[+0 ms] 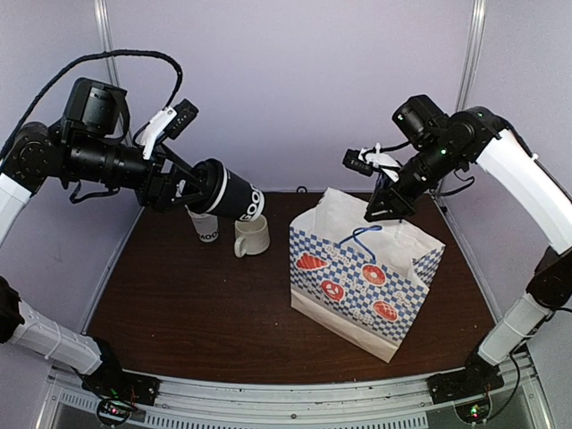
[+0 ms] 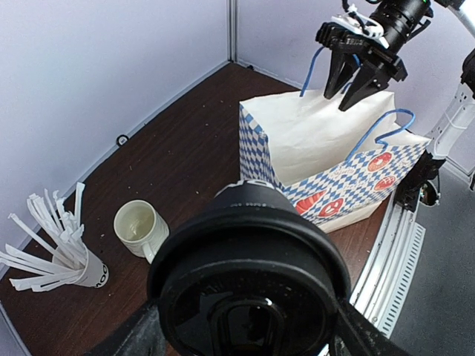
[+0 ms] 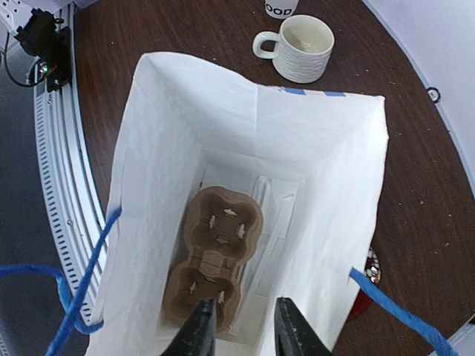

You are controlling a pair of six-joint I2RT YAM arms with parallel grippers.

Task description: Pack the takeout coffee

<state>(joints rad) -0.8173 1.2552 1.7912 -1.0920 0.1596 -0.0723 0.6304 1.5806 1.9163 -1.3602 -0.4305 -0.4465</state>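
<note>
My left gripper (image 1: 190, 189) is shut on the takeout coffee (image 1: 228, 193), a black paper cup with white lettering and a black lid. It holds the cup tilted on its side, high above the back left of the table. In the left wrist view the lid (image 2: 249, 285) fills the bottom, between the fingers (image 2: 130, 340). A blue-and-white checked paper bag (image 1: 362, 268) stands open at the centre right. My right gripper (image 1: 386, 200) hangs open and empty over the bag's mouth (image 3: 241, 332). A brown two-cup carrier (image 3: 215, 256) lies on the bag's floor.
A similar cup holding white straws (image 1: 206, 229) (image 2: 70, 256) and a cream mug (image 1: 252, 237) (image 2: 138, 226) (image 3: 300, 48) stand at the back left under the held cup. The bag has blue rope handles (image 3: 70, 293). White strips lie beside the carrier.
</note>
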